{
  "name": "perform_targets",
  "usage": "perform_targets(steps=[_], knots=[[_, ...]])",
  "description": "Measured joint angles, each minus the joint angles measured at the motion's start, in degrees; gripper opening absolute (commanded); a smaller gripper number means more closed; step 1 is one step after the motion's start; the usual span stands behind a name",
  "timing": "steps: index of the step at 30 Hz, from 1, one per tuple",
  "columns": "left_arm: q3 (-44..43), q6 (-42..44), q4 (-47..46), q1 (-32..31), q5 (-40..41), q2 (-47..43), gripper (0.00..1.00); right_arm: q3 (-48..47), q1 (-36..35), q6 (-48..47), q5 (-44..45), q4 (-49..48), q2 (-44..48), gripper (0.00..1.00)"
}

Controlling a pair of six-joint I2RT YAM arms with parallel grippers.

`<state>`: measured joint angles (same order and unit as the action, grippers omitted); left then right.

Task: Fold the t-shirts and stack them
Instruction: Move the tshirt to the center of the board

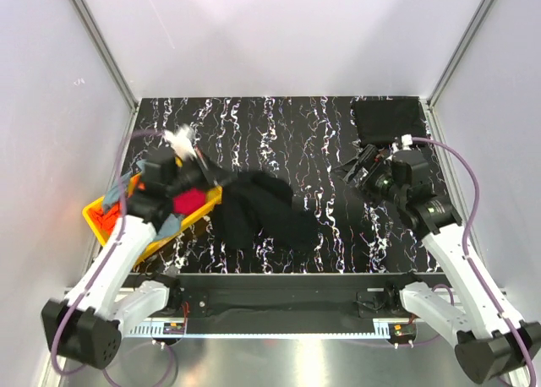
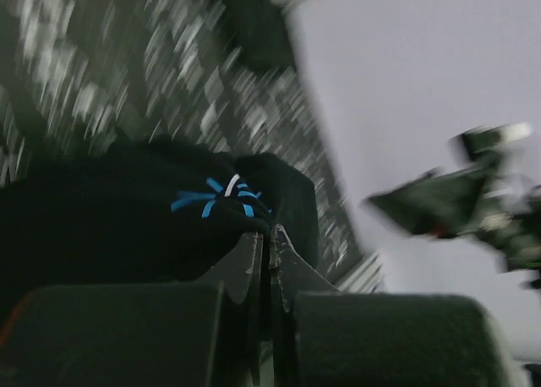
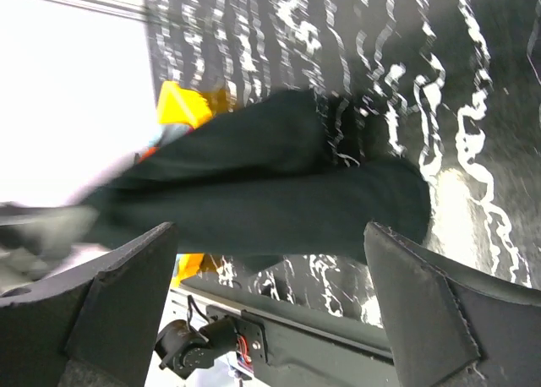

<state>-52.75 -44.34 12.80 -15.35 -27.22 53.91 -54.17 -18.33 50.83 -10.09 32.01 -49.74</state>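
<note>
The left gripper (image 1: pixel 211 178) is above the right end of a yellow bin (image 1: pixel 100 218), at the left side of the black marbled surface (image 1: pixel 296 125). In its wrist view, which is heavily blurred, the left gripper (image 2: pixel 269 231) has its two fingers pressed together with no gap. They pinch the edge of a black t-shirt (image 2: pixel 127 226), close to a small blue and white mark on the cloth.

From above, that black t-shirt (image 1: pixel 258 209) runs from the gripper down and to the right in a crumpled heap. One end is at the bin and the rest lies on the surface toward the middle near edge. A red cloth (image 1: pixel 190 201) sits in the bin just beside the gripper.

The right gripper (image 1: pixel 351 169) is well apart from the shirt, over the right side of the surface. Its wrist view shows the right gripper (image 3: pixel 270 231) spread wide and holding nothing, with the black t-shirt (image 3: pixel 254 193) lying beyond and between the fingers.

A second black shirt (image 1: pixel 387 118), folded flat, lies in the far right corner, just behind the right gripper.
</note>
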Motion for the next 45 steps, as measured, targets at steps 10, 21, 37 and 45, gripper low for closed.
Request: perform_targets(steps=[10, 21, 37, 45], knots=[[13.1, 5.6, 12.2, -0.3, 4.4, -1.4, 0.0, 8.4, -0.2, 3.9, -1.8, -3.3, -14.2, 0.85], [10.6, 9.2, 14.8, -0.3, 7.8, -1.8, 0.0, 14.6, -8.3, 13.9, -4.1, -14.6, -29.6, 0.8], [7.8, 9.6, 13.9, -0.3, 8.3, 2.1, 0.0, 16.0, -10.9, 18.2, 1.7, -20.5, -34.8, 0.66], [7.7, 9.5, 12.1, -0.5, 8.3, 3.5, 0.0, 15.0, -10.9, 17.3, 3.5, -20.5, -37.6, 0.0]])
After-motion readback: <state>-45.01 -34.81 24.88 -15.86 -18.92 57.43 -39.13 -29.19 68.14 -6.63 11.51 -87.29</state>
